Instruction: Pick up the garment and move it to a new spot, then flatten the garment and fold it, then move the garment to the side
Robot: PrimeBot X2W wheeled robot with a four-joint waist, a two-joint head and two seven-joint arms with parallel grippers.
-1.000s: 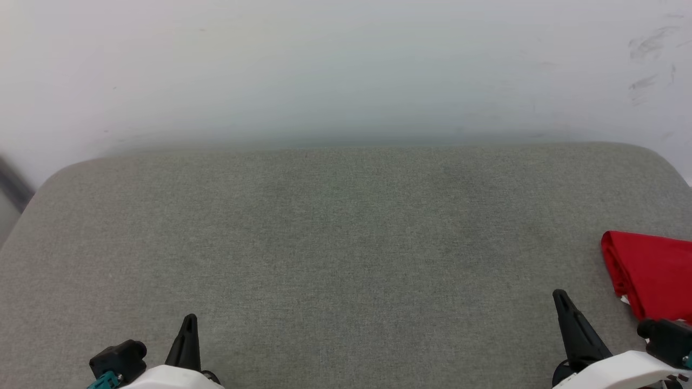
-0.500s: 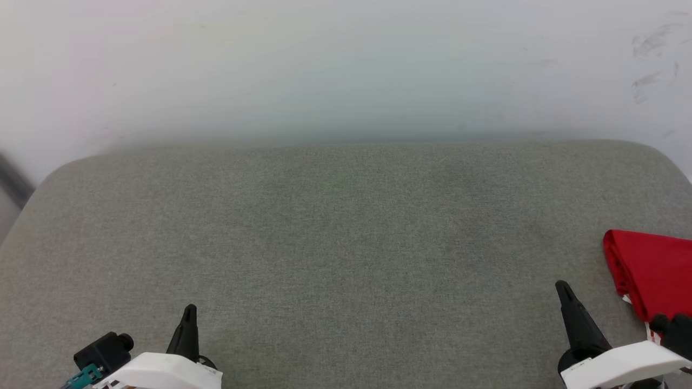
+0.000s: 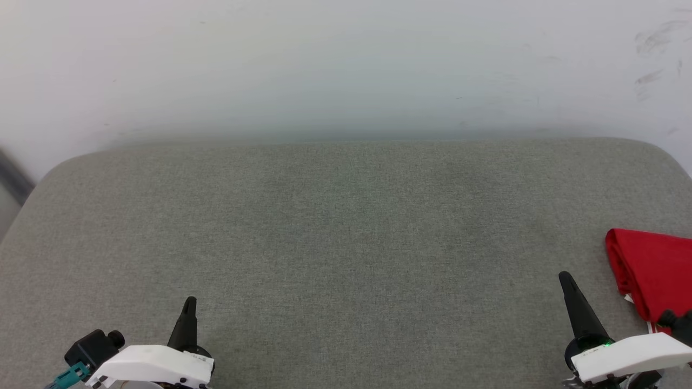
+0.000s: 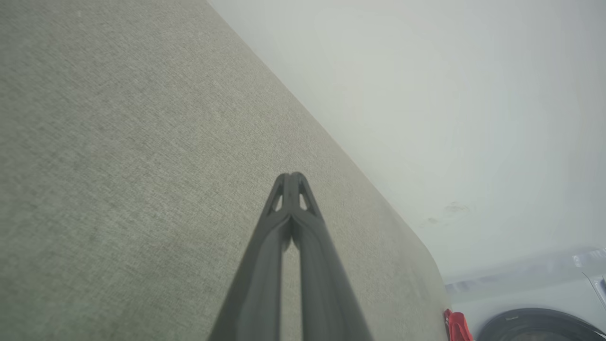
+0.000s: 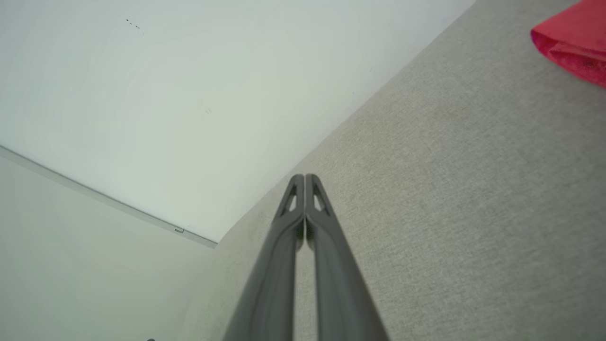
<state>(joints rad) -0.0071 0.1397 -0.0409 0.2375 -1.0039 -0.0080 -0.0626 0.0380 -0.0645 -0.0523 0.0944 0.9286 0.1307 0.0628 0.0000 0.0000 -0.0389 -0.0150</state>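
Your red garment lies folded at the right edge of the grey padded surface, apparently already set aside. Just left of it your right gripper is clenched on nothing. Well left of it the left gripper is clenched empty too, both seemingly parked clear.

We see the garment bright red at the right edge of the plain grey-green woven cushion; our left gripper and right gripper are black, the wall white.
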